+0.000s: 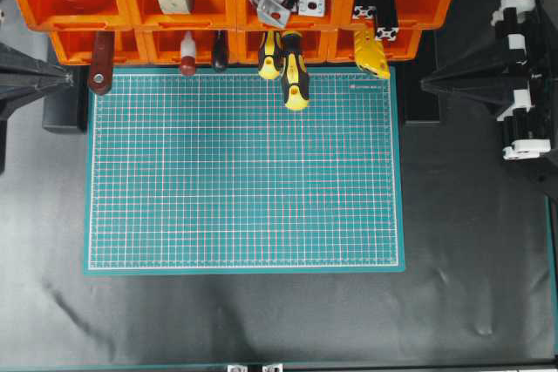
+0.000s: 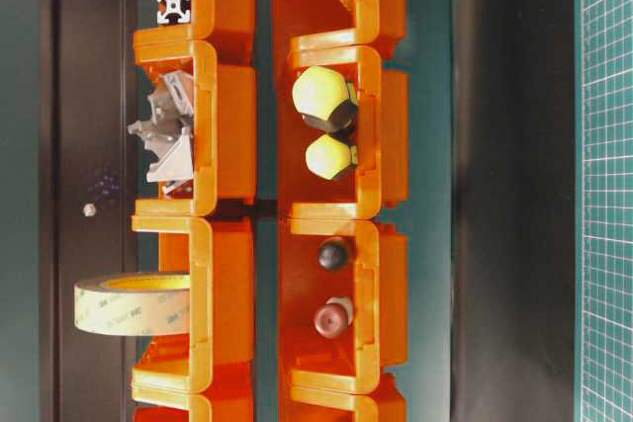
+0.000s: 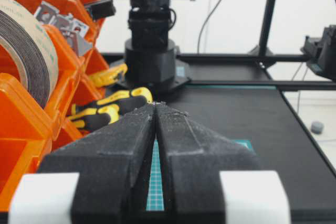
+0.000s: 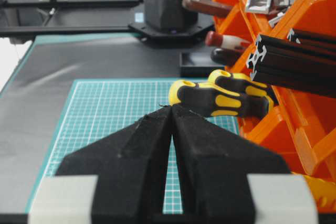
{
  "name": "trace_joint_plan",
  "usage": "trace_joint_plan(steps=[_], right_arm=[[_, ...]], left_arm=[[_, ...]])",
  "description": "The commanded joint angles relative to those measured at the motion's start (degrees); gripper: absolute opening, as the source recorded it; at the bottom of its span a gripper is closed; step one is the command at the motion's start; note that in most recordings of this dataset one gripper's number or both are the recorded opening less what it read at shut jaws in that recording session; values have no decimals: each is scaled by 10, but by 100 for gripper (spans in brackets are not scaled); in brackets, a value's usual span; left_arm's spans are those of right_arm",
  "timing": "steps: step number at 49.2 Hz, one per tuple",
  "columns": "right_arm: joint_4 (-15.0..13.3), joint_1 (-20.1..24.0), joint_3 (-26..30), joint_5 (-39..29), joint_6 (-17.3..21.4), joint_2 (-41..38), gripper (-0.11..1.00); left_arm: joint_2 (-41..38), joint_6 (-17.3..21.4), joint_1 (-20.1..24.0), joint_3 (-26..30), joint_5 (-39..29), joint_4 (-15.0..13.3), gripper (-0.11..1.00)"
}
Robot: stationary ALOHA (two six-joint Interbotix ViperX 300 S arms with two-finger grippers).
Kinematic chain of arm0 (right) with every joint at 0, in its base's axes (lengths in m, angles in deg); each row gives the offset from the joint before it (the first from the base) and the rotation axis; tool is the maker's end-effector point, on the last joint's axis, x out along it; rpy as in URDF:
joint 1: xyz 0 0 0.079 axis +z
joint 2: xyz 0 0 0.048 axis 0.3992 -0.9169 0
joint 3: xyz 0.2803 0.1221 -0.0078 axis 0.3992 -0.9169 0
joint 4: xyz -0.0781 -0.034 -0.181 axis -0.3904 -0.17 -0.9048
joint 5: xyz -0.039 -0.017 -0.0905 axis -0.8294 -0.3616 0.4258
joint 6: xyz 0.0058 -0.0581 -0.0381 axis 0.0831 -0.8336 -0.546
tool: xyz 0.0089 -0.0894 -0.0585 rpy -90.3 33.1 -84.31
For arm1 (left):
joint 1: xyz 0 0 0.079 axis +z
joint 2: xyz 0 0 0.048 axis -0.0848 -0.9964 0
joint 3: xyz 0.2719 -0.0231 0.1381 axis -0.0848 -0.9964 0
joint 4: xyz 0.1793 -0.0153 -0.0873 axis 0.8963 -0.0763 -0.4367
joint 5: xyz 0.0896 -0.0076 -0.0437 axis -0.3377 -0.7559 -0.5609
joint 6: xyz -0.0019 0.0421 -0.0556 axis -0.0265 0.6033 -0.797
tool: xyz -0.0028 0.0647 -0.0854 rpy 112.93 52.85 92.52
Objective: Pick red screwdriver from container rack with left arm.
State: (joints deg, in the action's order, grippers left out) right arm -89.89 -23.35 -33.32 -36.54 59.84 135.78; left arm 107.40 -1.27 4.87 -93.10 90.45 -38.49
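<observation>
Orange bins of the container rack point(image 1: 131, 6) line the far edge of the green cutting mat point(image 1: 244, 172), and the red screwdriver point(image 1: 187, 55) pokes out of a lower bin there, its red end with the white band just above the mat's edge. A black-handled tool point(image 1: 220, 51) sits just beside it in the same bin (seen end-on in the table-level view, the two knobs are close but apart). To its left hangs a dark red-brown flat handle point(image 1: 100, 65); to its right lie two yellow-and-black screwdrivers point(image 1: 288, 67). The left gripper point(image 3: 156, 109) is close to the rack, its fingers pressed together at the tips with nothing between them. The right gripper point(image 4: 171, 111) is likewise closed and empty.
</observation>
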Motion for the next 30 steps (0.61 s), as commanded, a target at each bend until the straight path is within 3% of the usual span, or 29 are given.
trace_joint_plan(steps=[1,6,17,30], right_arm=[[2,-9,18,11,4,-4,2],[4,-10,18,18,7,-4,0],[4,-10,18,23,20,-4,0],[5,-11,18,18,25,-4,0]], left_arm=[[9,-13,-15,36,-26,26,6],[8,-25,-15,76,-102,27,0],[-18,-19,-32,171,-239,28,0],[-101,-14,-67,285,-420,40,0]])
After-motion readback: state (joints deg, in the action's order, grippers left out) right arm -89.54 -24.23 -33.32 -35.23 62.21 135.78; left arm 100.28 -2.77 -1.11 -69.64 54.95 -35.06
